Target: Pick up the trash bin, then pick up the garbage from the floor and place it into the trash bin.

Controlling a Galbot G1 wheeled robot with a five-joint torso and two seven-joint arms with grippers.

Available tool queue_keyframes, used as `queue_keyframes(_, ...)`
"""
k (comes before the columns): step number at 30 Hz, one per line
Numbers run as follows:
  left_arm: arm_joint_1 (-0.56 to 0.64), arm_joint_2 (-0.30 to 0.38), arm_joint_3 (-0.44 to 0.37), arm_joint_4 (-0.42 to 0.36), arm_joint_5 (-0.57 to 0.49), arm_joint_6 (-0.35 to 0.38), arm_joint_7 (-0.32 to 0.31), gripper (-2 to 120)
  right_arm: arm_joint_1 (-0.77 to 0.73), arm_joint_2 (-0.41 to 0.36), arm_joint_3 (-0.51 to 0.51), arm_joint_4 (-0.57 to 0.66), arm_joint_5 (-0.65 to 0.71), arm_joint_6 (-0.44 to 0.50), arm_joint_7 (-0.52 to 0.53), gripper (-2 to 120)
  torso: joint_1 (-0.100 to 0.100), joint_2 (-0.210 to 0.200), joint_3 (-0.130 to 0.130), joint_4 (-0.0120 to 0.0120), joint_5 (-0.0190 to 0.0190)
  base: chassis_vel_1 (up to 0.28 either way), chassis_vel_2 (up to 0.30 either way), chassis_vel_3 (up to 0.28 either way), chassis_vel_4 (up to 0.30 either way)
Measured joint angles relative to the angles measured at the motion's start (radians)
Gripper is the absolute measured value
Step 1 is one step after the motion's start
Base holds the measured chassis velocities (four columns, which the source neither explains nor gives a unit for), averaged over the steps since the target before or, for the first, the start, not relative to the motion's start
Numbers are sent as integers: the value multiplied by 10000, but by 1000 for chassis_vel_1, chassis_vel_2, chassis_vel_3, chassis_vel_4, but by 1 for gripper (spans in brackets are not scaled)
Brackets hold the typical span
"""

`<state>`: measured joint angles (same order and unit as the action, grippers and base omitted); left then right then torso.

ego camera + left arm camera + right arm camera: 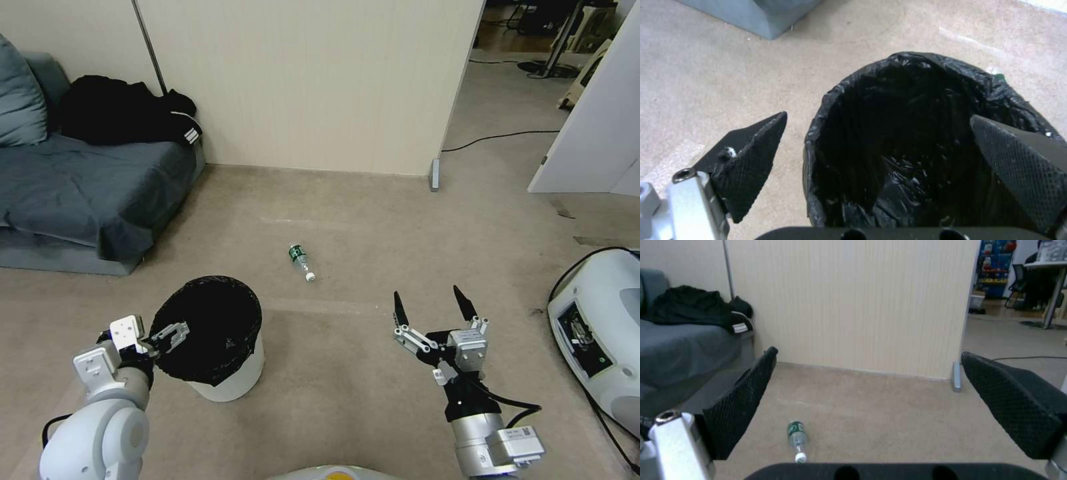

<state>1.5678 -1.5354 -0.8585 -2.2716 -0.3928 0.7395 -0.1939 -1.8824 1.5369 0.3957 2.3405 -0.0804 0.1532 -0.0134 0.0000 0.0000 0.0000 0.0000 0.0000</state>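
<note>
Right gripper: nearest to me in the head view, my right gripper (431,303) hangs over bare carpet on the near right, its two black fingers spread wide with nothing between them. In its own wrist view the right gripper (867,396) frames the floor and the far wall.
Left gripper: my left gripper (175,331) sits at the near left, right at the left side of the bin's rim. In the left wrist view the left gripper (878,146) is spread, one finger outside the rim over the carpet and the other over the liner inside; I cannot tell whether either pad touches the bag.
Trash bin: the trash bin (230,383) stands upright on the carpet at near left, white wall below, crinkled black liner folded over the rim. From the left wrist camera I look into the trash bin (907,133); I can make out only the dark liner.
Garbage: one small clear bottle (301,261) with a green label lies on its side mid-floor, farther off than both grippers, right of the bin and well apart from it. The right wrist view shows the bottle (797,439) with its white cap toward the gripper.
Surroundings: a grey sofa (80,193) at far left carries a black garment (127,110); a beige partition wall (313,80) stands behind the bottle.
</note>
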Motion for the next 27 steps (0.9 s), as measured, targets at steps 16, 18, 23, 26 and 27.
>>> queue_keyframes(16, -787, 350, -331, 1557, -50, -13, -300, 100, 18, -57, 153, -116, 41, 64, -22, 100, 0, 0, 0, 0, 0, 0, 0, 0, 0)
queue_keyframes(18, -887, 389, -309, 1850, -46, -18, -305, 100, 9, -61, 174, -134, 40, 71, -40, 100, 0, 0, 0, 0, -1, 0, 0, 0, 0)
queue_keyframes(23, -1018, 441, -250, 2261, -136, -23, -306, 100, -5, -81, 212, -175, 40, 90, -58, 100, 0, 0, 0, -1, 0, 0, 0, 0, 0)
queue_keyframes(26, -1154, 442, -185, 2649, -244, -28, -305, 99, -7, -81, 208, -203, 39, 97, -82, 100, 0, 0, 0, 0, 0, 0, 0, 0, 0)
queue_keyframes(27, -1197, 418, -159, 2786, -256, -29, -305, 95, -7, -77, 196, -213, 33, 97, -91, 100, 0, 0, 0, -1, 0, 0, 0, 0, 0)
